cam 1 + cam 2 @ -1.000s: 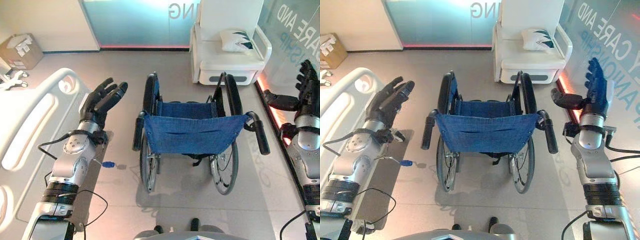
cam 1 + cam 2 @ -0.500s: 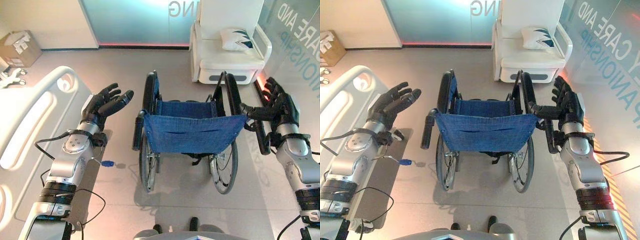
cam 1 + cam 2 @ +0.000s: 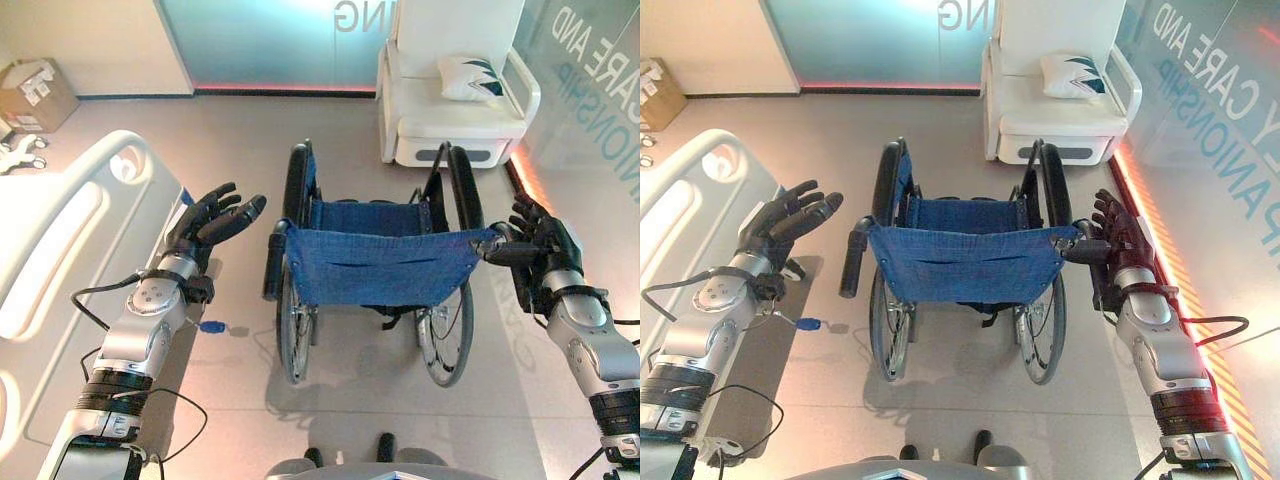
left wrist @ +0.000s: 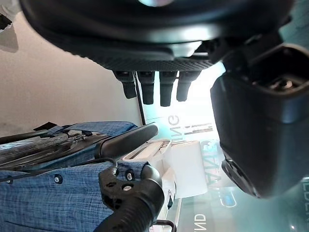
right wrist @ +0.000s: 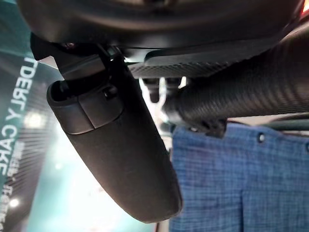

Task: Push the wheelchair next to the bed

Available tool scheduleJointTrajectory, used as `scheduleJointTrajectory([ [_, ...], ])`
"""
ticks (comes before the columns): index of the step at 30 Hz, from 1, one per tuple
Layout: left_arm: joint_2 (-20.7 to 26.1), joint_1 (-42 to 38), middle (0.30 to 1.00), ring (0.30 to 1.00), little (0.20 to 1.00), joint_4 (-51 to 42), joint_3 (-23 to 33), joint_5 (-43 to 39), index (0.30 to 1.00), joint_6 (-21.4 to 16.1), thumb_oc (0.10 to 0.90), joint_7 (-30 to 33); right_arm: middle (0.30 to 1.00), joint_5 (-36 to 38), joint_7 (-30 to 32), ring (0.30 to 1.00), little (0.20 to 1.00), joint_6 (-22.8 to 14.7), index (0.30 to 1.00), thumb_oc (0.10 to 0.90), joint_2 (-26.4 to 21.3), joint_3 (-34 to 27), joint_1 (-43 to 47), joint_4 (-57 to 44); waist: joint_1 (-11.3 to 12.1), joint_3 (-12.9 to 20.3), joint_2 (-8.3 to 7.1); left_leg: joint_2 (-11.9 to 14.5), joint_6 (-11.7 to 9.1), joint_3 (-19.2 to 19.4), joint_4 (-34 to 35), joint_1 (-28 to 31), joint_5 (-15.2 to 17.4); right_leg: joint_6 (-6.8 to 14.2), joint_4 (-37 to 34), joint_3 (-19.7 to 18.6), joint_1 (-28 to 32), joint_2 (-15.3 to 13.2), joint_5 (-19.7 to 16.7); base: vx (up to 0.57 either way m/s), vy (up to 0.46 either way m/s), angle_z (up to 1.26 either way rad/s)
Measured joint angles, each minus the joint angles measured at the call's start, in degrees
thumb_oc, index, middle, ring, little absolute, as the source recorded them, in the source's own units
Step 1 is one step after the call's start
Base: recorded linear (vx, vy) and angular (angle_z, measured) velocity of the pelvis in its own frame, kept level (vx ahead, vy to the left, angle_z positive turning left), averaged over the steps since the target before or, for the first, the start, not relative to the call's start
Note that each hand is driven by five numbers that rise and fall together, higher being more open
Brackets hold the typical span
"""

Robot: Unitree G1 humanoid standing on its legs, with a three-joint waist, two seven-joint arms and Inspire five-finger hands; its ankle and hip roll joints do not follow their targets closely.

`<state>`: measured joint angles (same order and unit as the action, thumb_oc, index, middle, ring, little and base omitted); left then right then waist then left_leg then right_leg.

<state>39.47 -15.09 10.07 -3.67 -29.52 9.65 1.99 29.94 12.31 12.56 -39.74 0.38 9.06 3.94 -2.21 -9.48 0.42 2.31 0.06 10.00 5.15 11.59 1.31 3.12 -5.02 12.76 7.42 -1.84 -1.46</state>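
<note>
My right hand (image 3: 1120,240) is the nearer one: its palm lies against the right black rubber push handle (image 3: 521,285), thumb extended toward the backrest, fingers relaxed, not curled round the grip. My left hand (image 3: 205,215) hovers spread, apart from the left black push handle (image 3: 275,262), which lies just to its right. The folding wheelchair with blue fabric back and black tyres (image 3: 378,265) stands directly ahead, facing away, handles pointing back toward me. The white hospital bed (image 3: 60,235) lies to its left, a strip of floor between
</note>
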Motion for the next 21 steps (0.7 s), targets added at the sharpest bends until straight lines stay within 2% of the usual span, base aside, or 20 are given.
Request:
scheduleJointTrajectory([
  [10, 0.01, 3.10, 0.900, 0.900, 0.900, -1.06, 0.07, 0.03, 0.900, -0.01, 0.800, 0.14, 0.900, 0.00, 0.07, 0.900, 0.900, 0.17, 0.900, 0.800, 0.00, -0.41, -1.74, -1.18, -0.13, -0.10, -0.19, 0.00, 0.00, 0.46, 0.00, -0.19, 0.00, 0.01, 0.00, -0.24, -0.40, 0.02, -0.01, 0.00, 0.002, -0.01],
  [21, 0.03, 3.62, 0.900, 0.900, 0.900, -1.06, 0.06, 0.04, 0.900, -0.01, 0.800, 1.03, 0.900, 0.25, -2.21, 0.900, 0.900, 2.80, 0.900, 0.800, -0.13, -0.70, -2.71, -2.33, -0.95, -0.11, -0.41, 0.03, 0.00, 1.51, 0.00, -0.45, 0.00, 0.05, 0.00, -1.10, -0.90, 0.10, -0.05, 0.00, 0.002, -0.02],
])
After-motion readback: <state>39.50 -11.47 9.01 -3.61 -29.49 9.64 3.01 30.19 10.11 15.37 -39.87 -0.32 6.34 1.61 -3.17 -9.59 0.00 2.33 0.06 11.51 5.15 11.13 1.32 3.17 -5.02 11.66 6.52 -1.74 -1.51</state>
